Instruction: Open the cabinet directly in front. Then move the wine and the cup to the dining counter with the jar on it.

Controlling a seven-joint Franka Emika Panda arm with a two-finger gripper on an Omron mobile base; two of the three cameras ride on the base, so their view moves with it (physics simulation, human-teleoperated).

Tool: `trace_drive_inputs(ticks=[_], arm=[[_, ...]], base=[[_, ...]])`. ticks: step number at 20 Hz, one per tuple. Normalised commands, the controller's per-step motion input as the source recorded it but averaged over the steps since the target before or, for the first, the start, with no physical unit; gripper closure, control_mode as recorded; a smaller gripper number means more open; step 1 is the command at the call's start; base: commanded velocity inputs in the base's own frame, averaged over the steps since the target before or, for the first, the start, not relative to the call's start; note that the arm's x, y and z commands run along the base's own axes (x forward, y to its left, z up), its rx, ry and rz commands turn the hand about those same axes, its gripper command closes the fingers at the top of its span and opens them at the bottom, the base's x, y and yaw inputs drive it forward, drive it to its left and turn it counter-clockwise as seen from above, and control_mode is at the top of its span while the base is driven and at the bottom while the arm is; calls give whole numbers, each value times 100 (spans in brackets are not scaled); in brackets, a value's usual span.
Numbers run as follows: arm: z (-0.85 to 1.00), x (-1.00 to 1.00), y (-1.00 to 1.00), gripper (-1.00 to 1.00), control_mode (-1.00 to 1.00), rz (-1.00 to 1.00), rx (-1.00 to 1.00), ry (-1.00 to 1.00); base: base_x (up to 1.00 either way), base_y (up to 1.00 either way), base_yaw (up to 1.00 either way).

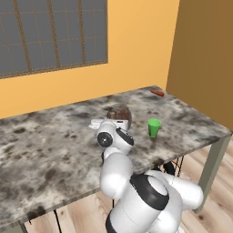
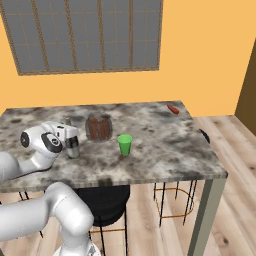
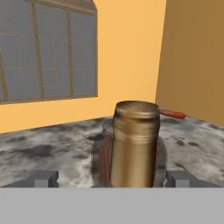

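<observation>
The wine (image 3: 134,144) stands upright on the dining counter (image 1: 45,150), its tan foil neck rising between my fingertips. My gripper (image 3: 113,178) is open around that neck, with a gap on each side. From the right base view the gripper (image 2: 70,134) is around the bottle's neck. The jar (image 2: 99,127) with dark reddish contents stands just behind the wine. A green cup (image 2: 124,144) stands upright to the right of the jar, apart from it. The cabinet is out of view.
A small red object (image 1: 157,93) lies near the counter's far right corner. A gridded window (image 2: 85,35) is set in the orange wall behind. Dark stools (image 2: 175,200) stand under the counter. The counter's near edge (image 2: 150,180) and right edge are close to the cup.
</observation>
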Motion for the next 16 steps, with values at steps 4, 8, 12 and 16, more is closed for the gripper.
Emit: trace_drive_inputs(ticks=[4, 8, 12, 16], arm=[[19, 0, 1, -100, -100, 0, 0, 2], [95, -6, 0, -100, -100, 0, 0, 0], [100, -38, 1, -100, -100, 0, 0, 2], [100, -87, 6, -100, -100, 0, 0, 8]], base=[[0, 0, 0], [0, 0, 0], [0, 0, 0], [0, 0, 0]])
